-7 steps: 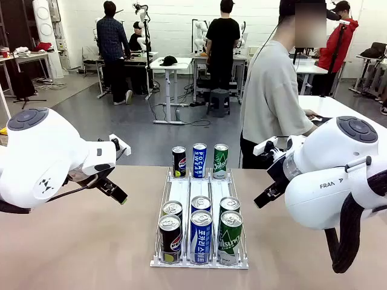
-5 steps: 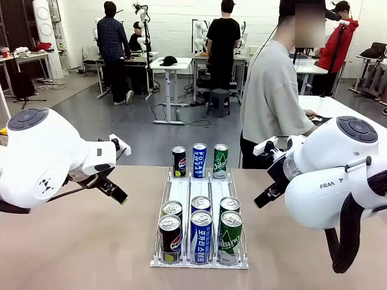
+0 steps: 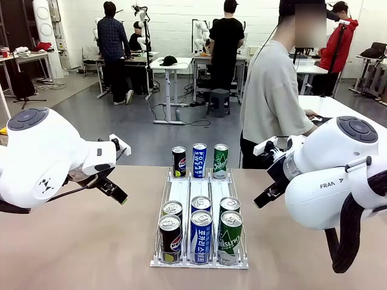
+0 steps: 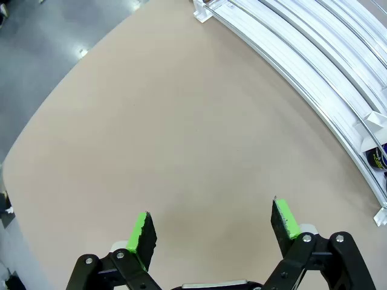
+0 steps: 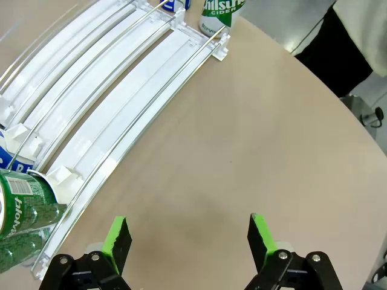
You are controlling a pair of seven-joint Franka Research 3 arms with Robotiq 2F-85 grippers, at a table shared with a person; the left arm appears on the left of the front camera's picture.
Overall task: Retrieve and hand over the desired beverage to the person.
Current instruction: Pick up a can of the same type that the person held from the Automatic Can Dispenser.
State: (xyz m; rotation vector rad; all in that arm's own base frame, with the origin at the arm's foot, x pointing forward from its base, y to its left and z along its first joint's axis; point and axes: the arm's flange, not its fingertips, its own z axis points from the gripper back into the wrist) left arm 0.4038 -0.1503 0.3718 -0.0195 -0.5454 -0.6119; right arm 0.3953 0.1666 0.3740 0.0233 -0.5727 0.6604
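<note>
We have yet to begin: our left gripper [image 4: 211, 225] and right gripper [image 5: 188, 235] hang open and empty, flanking the white three-lane plastic rack [image 3: 179, 191] that holds all the black, blue and green drink cans [image 3: 201, 237], with the grey-sweatshirted person [image 3: 272, 96] beyond it.

The left arm [image 3: 42, 157] reaches in over the table's [image 3: 84, 248] left side and the right arm [image 3: 332, 175] over its right side, both wrists held above the surface. The left gripper [image 4: 213, 225] and right gripper [image 5: 188, 237] each point down at the tabletop, jaws spread wide, green pads [image 4: 140, 232] gripping nothing.
</note>
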